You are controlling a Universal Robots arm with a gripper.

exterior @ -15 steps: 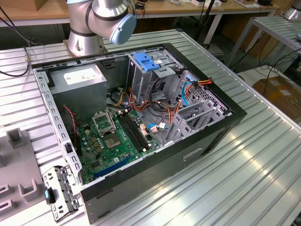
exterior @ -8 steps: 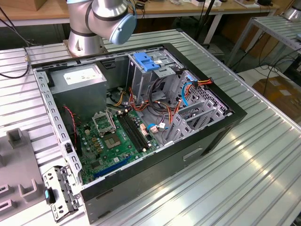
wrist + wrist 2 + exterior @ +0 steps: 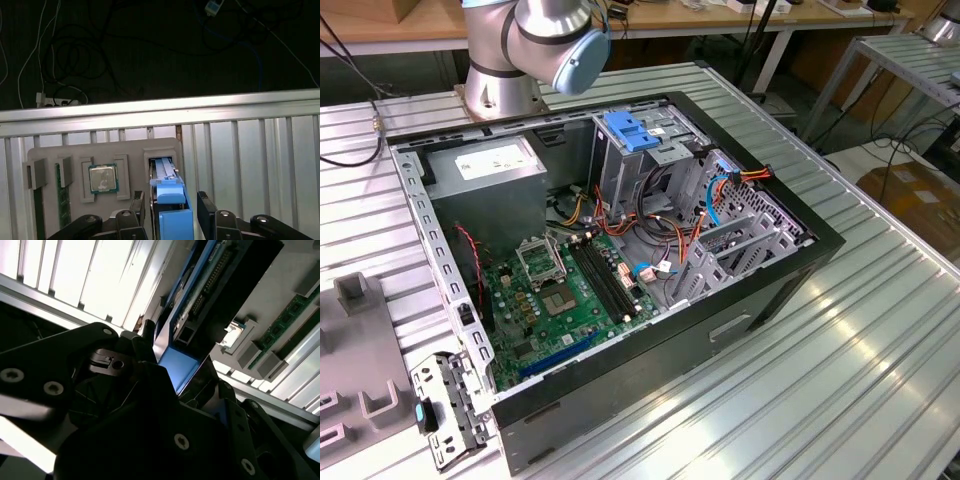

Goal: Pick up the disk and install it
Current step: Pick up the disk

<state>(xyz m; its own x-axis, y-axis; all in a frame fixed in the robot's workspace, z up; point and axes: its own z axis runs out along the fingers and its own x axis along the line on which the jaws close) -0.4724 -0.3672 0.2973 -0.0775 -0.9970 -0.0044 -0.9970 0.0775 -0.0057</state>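
**While seated on edge in its tray slot: disk [image 3: 171, 217], straddled by parted gripper [image 3: 172, 199]**

Item. Dark body in bright blue carrier, standing on its thin edge in a slot of the grey tray [image 3: 75, 155], with a processor chip [image 3: 103, 178] and a memory stick [image 3: 62, 200] in neighbouring recesses. Tray on ribbed metal table [image 3: 250, 165], close to the table's edge.

Pincer. Released, grasping nothing; fingers [image 3: 205, 209] one to each broad face of the disk, a slim gap on either side in the first wrist view.

Key relation. Directly between the jaws, not off to either side. Long axis running straight away from the wrist along the slot, parallel to the finger faces; closing line thus square across the thin dimension. Judged well centred.

Install site, as judged. Open computer case [image 3: 770, 290] in the exterior view, with drive cage [image 3: 615, 185] toward its far side. Separation of tray slot and case not to be told.

Hidden or unclear. Lower part of disk sunk in the slot, depth unreadable; near end cut off at the picture edge. In the second wrist view, blue carrier and connector edge glimpsed past the dark gripper body, most of the rest masked; reach of the fingers down the faces not to be made out.
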